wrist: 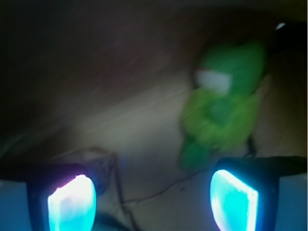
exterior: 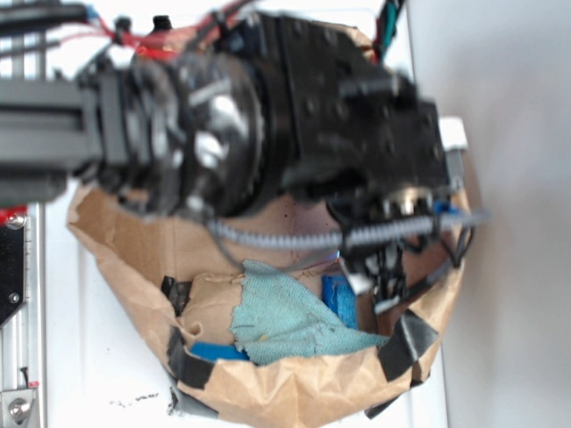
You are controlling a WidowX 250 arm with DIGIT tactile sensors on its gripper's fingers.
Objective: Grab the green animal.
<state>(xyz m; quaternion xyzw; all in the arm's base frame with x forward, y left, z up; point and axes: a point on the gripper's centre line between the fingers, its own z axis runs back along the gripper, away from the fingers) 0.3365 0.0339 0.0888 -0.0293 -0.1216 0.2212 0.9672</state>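
1. Brown paper bin [exterior: 268,392], rim taped with black tape [exterior: 406,343]. Inside: teal cloth [exterior: 290,316], crumpled; blue blocks [exterior: 339,299] beside and under it.
2. Exterior view: the arm [exterior: 268,116] fills the upper frame, blurred, reaching over the bin. Green animal not visible here.
3. Wrist view only: green animal [wrist: 224,106] lies on the brown floor, ahead of the right fingertip [wrist: 233,195], white patch by its face. Blurred.
4. Gripper [wrist: 153,196] spread wide, nothing between the glowing fingertips; toy apart from both.
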